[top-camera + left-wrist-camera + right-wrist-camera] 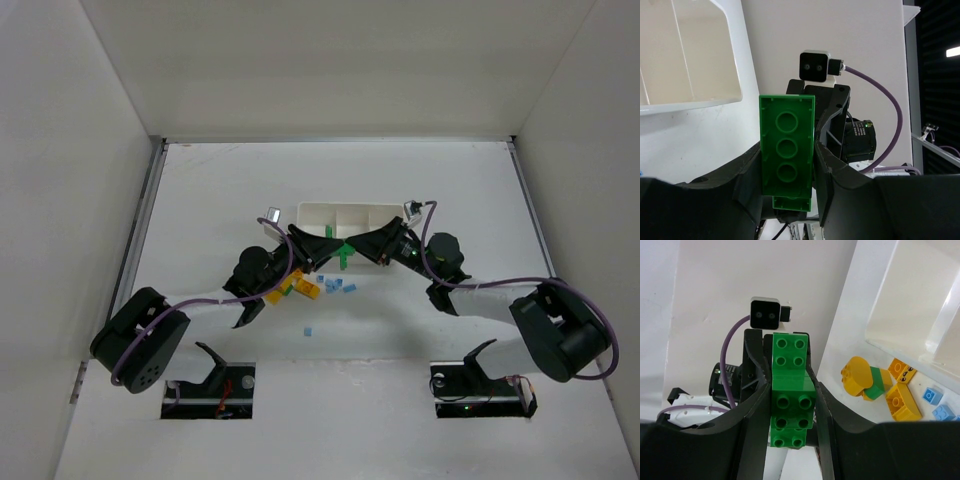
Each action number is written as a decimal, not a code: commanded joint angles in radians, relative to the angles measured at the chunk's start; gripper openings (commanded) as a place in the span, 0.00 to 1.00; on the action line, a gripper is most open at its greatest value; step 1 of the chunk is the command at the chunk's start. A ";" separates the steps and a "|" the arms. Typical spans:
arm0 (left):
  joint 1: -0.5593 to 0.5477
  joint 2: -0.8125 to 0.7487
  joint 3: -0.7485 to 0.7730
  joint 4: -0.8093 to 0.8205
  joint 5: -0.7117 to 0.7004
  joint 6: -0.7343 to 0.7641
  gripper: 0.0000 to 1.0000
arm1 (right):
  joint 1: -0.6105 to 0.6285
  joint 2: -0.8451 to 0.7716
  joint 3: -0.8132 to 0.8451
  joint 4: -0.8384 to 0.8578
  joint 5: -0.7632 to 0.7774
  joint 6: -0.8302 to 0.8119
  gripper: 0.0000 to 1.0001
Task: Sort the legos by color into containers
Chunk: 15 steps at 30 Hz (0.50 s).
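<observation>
Presently clamping green legos (pixel 345 256) from both ends, left gripper (pixel 787 161) and right gripper (pixel 792 400), beside the containers (pixel 345 205); next likely needs separating, then binning.

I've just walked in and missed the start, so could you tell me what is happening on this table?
The left gripper and the right gripper are both shut on one green lego stack, held between them close to the near edge of the white tray. From above, the tray's compartments look empty. Loose yellow-orange legos and light blue legos lie nearer the arm bases.
</observation>
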 commanded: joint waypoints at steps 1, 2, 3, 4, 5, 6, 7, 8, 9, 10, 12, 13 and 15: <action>-0.002 -0.016 0.028 0.070 0.026 0.027 0.20 | 0.009 0.007 0.027 0.056 0.008 -0.005 0.34; -0.001 -0.016 0.026 0.070 0.026 0.030 0.18 | 0.009 0.007 0.027 0.054 0.008 -0.005 0.34; 0.001 -0.021 0.022 0.070 0.025 0.033 0.15 | 0.006 0.004 0.025 0.053 0.008 -0.005 0.34; 0.008 -0.028 0.015 0.070 0.025 0.034 0.13 | 0.000 -0.002 0.018 0.051 0.008 -0.005 0.34; 0.021 -0.039 0.009 0.070 0.028 0.036 0.11 | -0.008 -0.010 0.010 0.051 0.006 -0.005 0.34; 0.031 -0.051 0.003 0.070 0.031 0.036 0.10 | -0.020 -0.020 0.002 0.050 0.002 -0.005 0.34; 0.045 -0.064 -0.004 0.067 0.032 0.036 0.09 | -0.032 -0.030 -0.005 0.049 -0.003 -0.005 0.34; 0.058 -0.076 -0.011 0.060 0.037 0.037 0.09 | -0.038 -0.039 -0.010 0.048 -0.007 -0.005 0.34; 0.070 -0.088 -0.014 0.052 0.040 0.039 0.08 | -0.044 -0.047 -0.013 0.045 -0.012 -0.007 0.34; 0.081 -0.097 -0.017 0.041 0.043 0.042 0.08 | -0.048 -0.053 -0.015 0.039 -0.015 -0.010 0.34; 0.099 -0.114 -0.017 0.018 0.048 0.050 0.08 | -0.048 -0.062 -0.013 0.023 -0.015 -0.016 0.34; 0.107 -0.122 -0.018 0.009 0.051 0.053 0.08 | -0.048 -0.063 -0.013 0.016 -0.015 -0.020 0.34; 0.125 -0.140 -0.020 -0.009 0.058 0.060 0.07 | -0.052 -0.068 -0.013 0.008 -0.017 -0.026 0.34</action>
